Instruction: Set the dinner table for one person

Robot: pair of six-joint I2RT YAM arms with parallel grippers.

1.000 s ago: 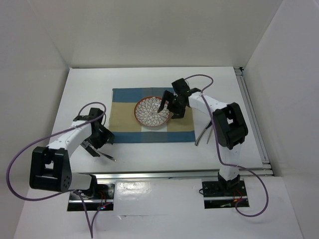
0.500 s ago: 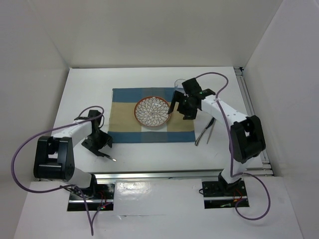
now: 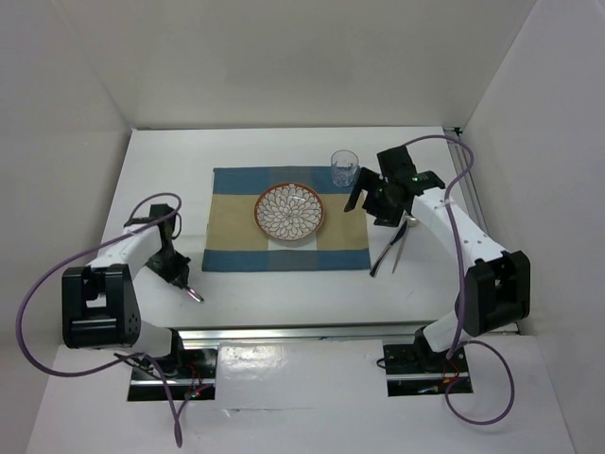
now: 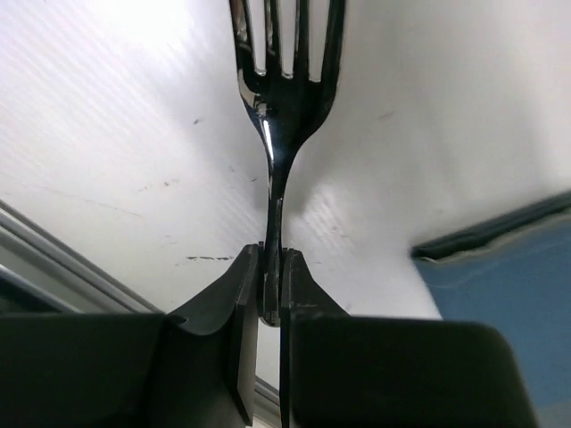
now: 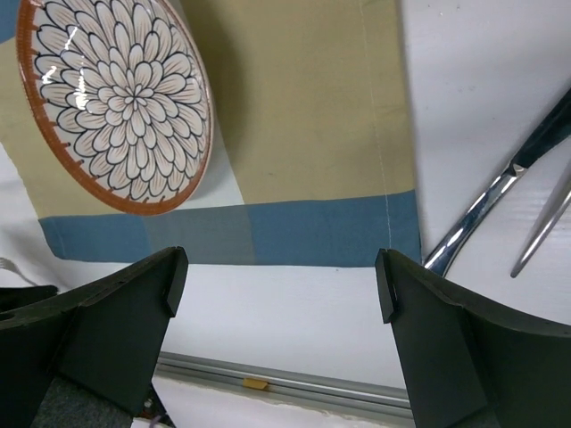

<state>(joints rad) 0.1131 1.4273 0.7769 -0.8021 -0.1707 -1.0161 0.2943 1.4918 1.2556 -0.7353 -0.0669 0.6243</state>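
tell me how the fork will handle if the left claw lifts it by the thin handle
Probably stiff: the fork looks like polished metal. Its shine and the narrow handle pinched in the left claw suggest it could slip or swivel. The tined head sticks out well beyond the grip, so it may droop toward the dinner table.

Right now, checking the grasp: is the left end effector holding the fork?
Yes, the left end effector pinches the fork by its handle.

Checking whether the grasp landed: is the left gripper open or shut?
Shut on the fork: in the left wrist view the fingers of the left gripper press against both sides of its thin handle.
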